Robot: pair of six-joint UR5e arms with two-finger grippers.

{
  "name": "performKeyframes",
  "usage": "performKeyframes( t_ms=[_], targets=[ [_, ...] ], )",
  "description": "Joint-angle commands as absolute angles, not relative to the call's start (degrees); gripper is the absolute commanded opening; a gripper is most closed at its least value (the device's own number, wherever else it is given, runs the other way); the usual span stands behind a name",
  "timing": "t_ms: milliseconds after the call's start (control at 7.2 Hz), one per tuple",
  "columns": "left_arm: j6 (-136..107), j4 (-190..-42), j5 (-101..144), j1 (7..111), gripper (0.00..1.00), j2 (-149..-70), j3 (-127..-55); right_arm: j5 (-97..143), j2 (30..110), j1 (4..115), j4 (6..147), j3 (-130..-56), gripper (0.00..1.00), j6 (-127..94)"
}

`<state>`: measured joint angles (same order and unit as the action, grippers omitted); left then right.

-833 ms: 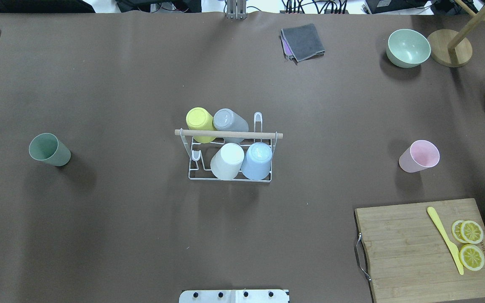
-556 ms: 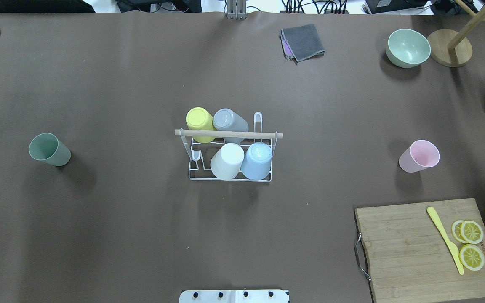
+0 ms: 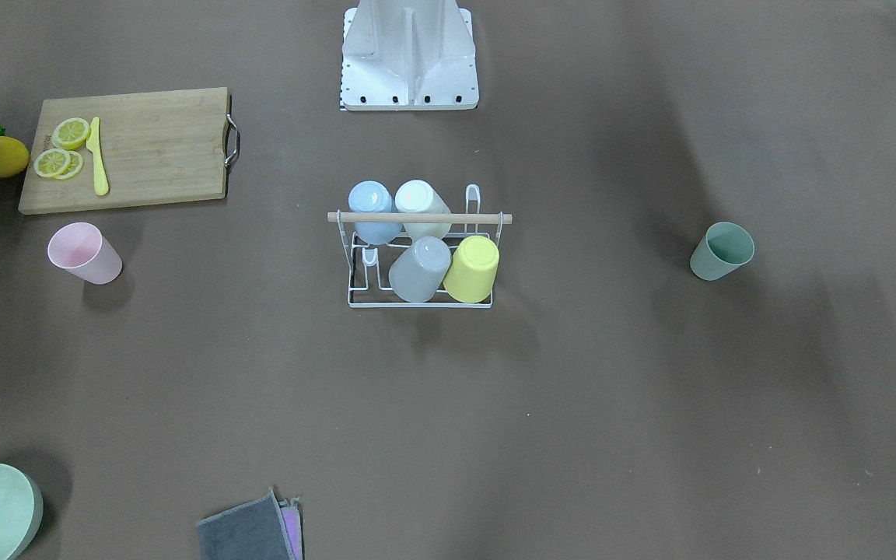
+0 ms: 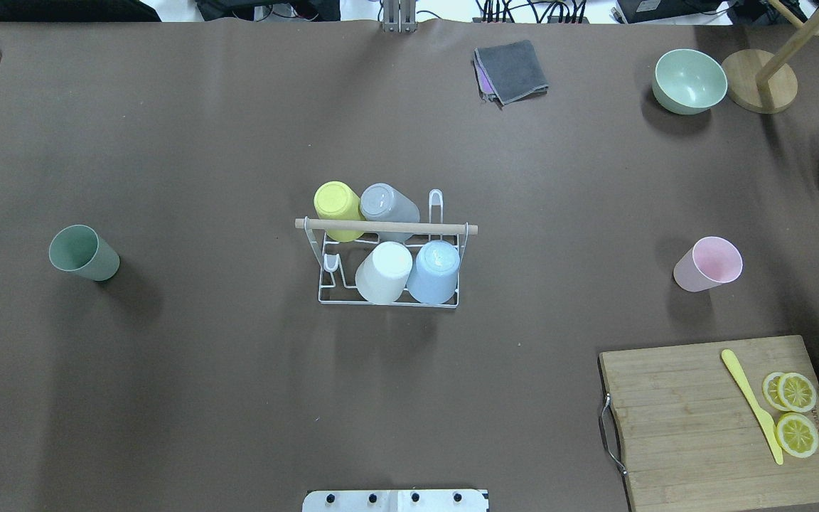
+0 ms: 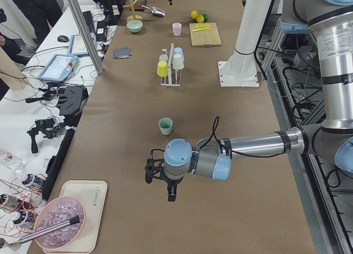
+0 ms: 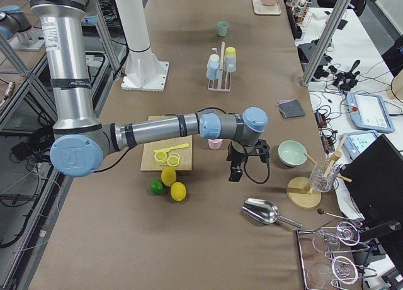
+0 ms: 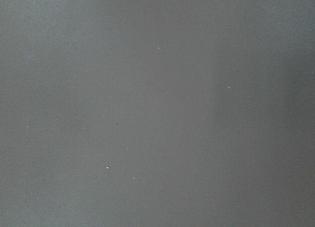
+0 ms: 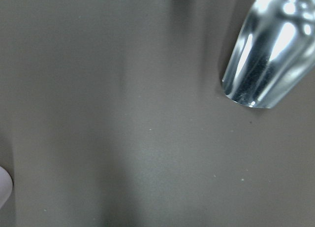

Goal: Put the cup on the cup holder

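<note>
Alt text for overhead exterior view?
White wire cup holder at centre carries inverted yellow cup, grey cup, white cup, blue cup. A green cup stands loose at left, a pink cup at right.

We find no text we can read with confidence: a dark mark on the rectangular wooden cutting board [image 4: 701,427] and cursive print on the white plastic tray [image 5: 96,210] are too small to make out.

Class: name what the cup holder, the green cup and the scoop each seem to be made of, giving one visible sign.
Cup holder: thin white-coated wire, probably metal, with a pale matte wooden rod across the top.
Green cup: likely matte plastic or similar, judging by its even, dull colour with no glare.
Scoop: polished metal, shown by its mirror-bright reflections.
</note>
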<state>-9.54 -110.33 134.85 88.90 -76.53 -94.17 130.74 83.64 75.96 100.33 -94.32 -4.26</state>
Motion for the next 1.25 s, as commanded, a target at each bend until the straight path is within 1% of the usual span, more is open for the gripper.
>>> performKeyframes(
  t_ms=[0, 139, 278, 556, 694, 833, 1111],
  targets=[
    [-9.6, -110.4, 134.8, 88.9, 0.98, -77.6, -94.4, 130.9, 79.3, 70.6, 99.1, -91.4, 0.98, -8.0],
    [-9.8, -110.2, 134.8, 88.9, 0.98, -79.9, -94.1, 134.1, 77.8, 69.6, 98.8, -90.6, 0.99, -16.4],
    [-9.9, -109.9, 134.7, 88.8, 0.98, -81.0, -93.8, 136.3, 76.0, 67.2, 98.8, -90.3, 0.99, -18.9],
    [-7.1, -103.2, 133.9, 88.9, 0.97, -84.1, -92.6, 136.3, 72.3, 66.8, 99.4, -88.8, 0.99, -19.1],
    [0.2, -92.5, 130.0, 89.0, 0.97, -88.5, -93.1, 136.2, 70.8, 66.7, 99.4, -87.6, 0.99, -19.2],
    [3.4, -83.0, 125.4, 89.1, 0.97, -93.3, -93.5, 136.3, 67.7, 66.5, 99.5, -84.4, 0.99, -19.2],
    [3.2, -75.2, 125.3, 89.2, 0.97, -98.7, -95.3, 136.4, 64.7, 63.9, 100.5, -78.9, 0.99, -19.2]
  ],
)
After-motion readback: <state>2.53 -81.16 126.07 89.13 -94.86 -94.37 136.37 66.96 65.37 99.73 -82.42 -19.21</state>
